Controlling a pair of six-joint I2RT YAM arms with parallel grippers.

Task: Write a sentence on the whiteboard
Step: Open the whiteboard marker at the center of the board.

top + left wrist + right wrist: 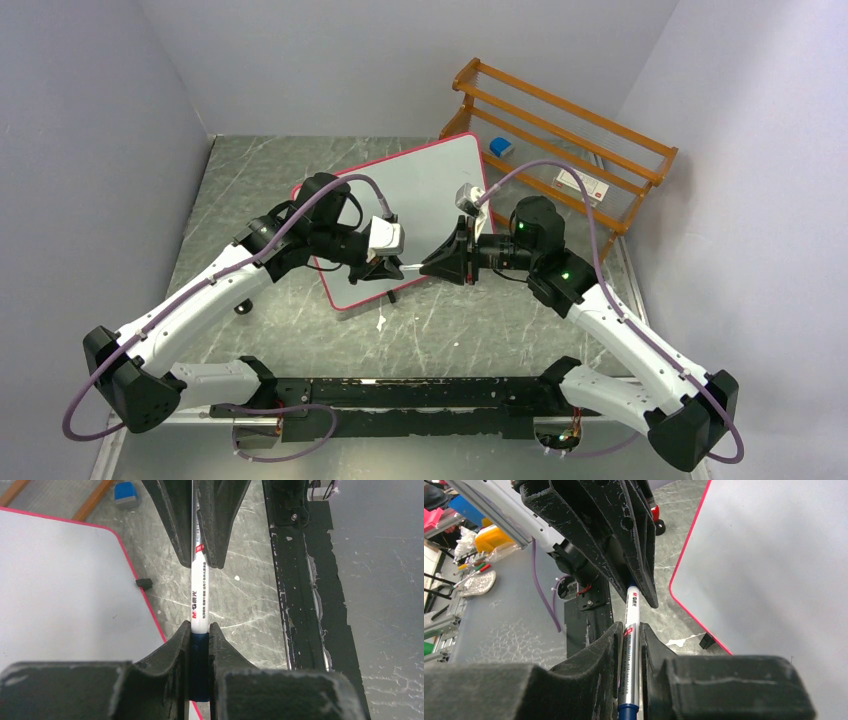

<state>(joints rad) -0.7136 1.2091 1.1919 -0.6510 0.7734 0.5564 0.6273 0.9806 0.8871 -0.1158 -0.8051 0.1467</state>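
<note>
Both jaws pinch the slim white plastic marker (201, 605): left seemingly on its dark-blue cap, right mid-barrel. Judged light, stiff, slippery.

A blue block (501, 147) lies by the orange wooden rack (600, 122) on the table (450, 330).

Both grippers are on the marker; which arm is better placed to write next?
Right, probably: the right gripper clamps the marker by its white barrel; the left gripper pinches only its dark blue end, likely the cap.
</note>
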